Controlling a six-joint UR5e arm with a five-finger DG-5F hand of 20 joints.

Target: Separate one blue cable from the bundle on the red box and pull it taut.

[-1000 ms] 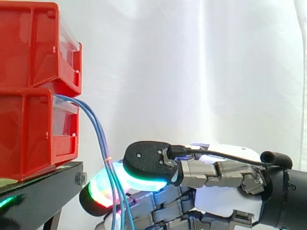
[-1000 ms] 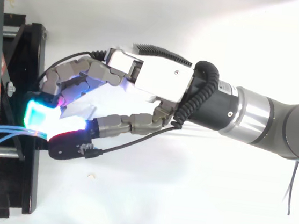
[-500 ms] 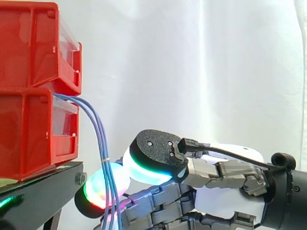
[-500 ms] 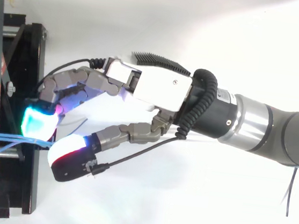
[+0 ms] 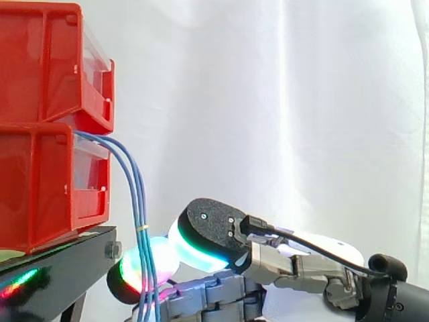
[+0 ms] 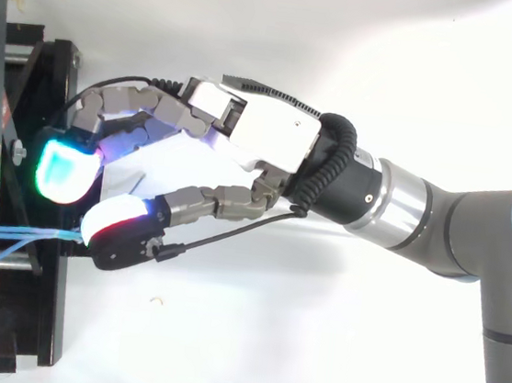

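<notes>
Standing at the left, in front of a white curtain (image 5: 268,100): black stand (image 5: 64,256). Carrying a lower red bin (image 5: 40,191) directly on its top surface. Supporting, on that bin, an upper red bin (image 5: 40,60), stacked and touching. Showing a bolt head (image 5: 112,249) at the front corner.

The grey-and-white robot hand (image 6: 262,141) sits lower in the side view, shifted toward 6 o'clock; its glowing thumb pad (image 6: 114,222), pressed against the cyan finger pad (image 6: 62,169) a second ago, now stands apart from it; the bundle of thin blue cables (image 5: 139,201) hangs straighter, no longer drawn toward 5 o'clock.
</notes>
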